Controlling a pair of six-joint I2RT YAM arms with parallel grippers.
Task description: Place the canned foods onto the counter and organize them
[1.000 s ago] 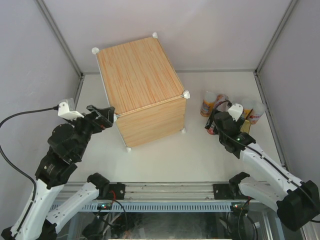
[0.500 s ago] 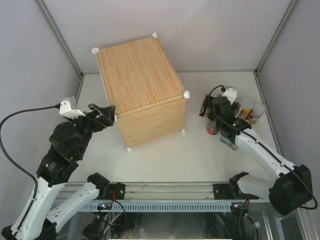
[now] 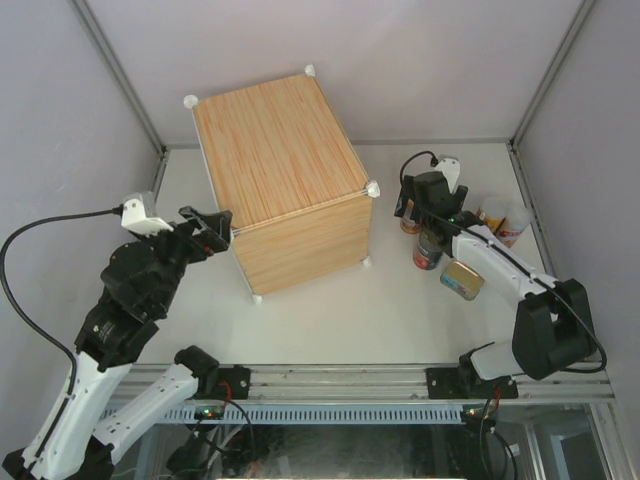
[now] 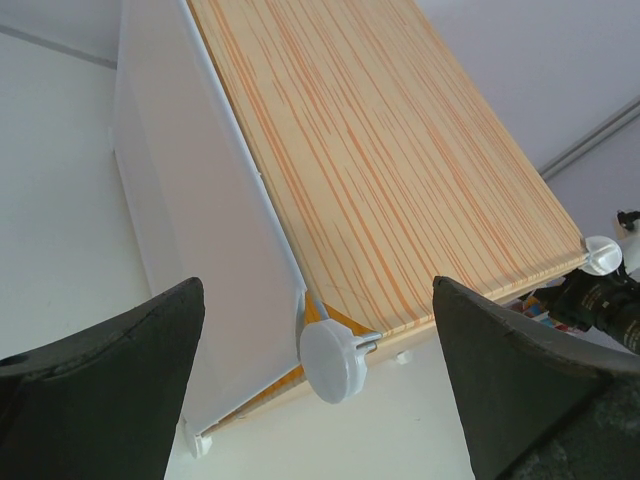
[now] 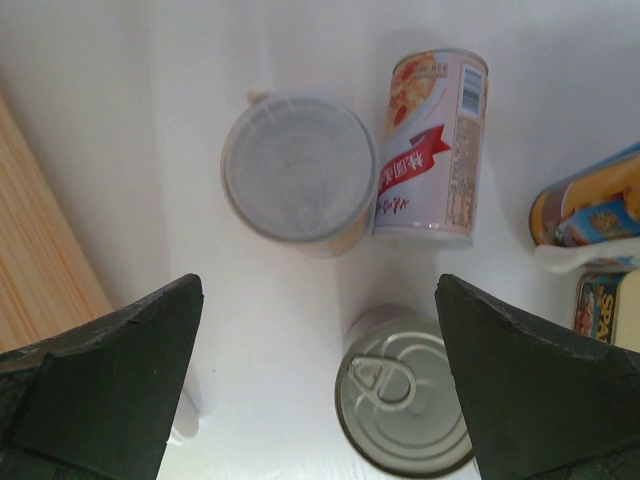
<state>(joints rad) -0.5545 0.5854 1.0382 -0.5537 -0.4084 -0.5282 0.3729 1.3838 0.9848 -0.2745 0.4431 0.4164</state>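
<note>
While right tool (image 5: 318,380) hovers open | cans (image 5: 298,165) directly beneath | counter (image 5: 40,230) alongside

Under your right end effector (image 5: 318,290), a lidded can (image 5: 298,168) stands on the tabletop (image 5: 150,80) ahead. A toppled can (image 5: 430,150) lies just right of it, and a pull-tab can (image 5: 408,400) stands nearer. More cans (image 5: 585,205) sit farther right, and the counter (image 5: 40,260) is to the left. Your left end effector (image 4: 318,290) straddles the counter's corner ball (image 4: 333,360).
</note>
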